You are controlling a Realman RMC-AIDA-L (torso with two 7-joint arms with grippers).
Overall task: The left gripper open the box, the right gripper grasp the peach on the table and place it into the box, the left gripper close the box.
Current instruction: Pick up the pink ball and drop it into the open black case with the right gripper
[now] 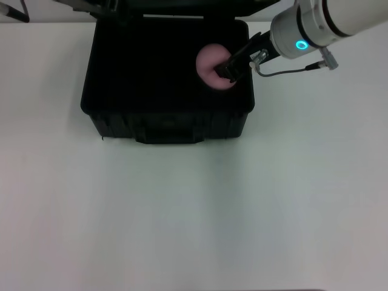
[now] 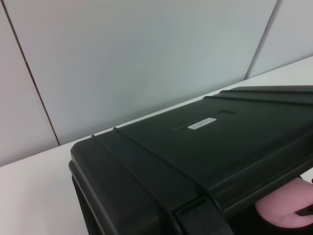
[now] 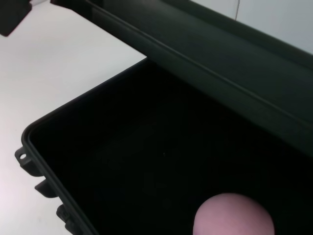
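The black box (image 1: 170, 124) stands open at the far middle of the white table, its lid (image 2: 205, 142) raised at the back and showing a small white label (image 2: 202, 123). The pink peach (image 1: 209, 60) is inside the box's right rear part, and my right gripper (image 1: 224, 71) is shut on it, reaching in from the right. I cannot tell whether the peach touches the floor of the box. The left and right wrist views each catch the peach (image 2: 281, 210) (image 3: 234, 215) above the dark interior (image 3: 146, 147). My left gripper (image 1: 103, 7) is a dark shape at the lid, cut off by the picture's top edge.
White table (image 1: 194, 218) stretches wide in front of and beside the box. A grey panelled wall (image 2: 146, 58) stands behind the table. Part of my left arm's cable shows at the far left corner.
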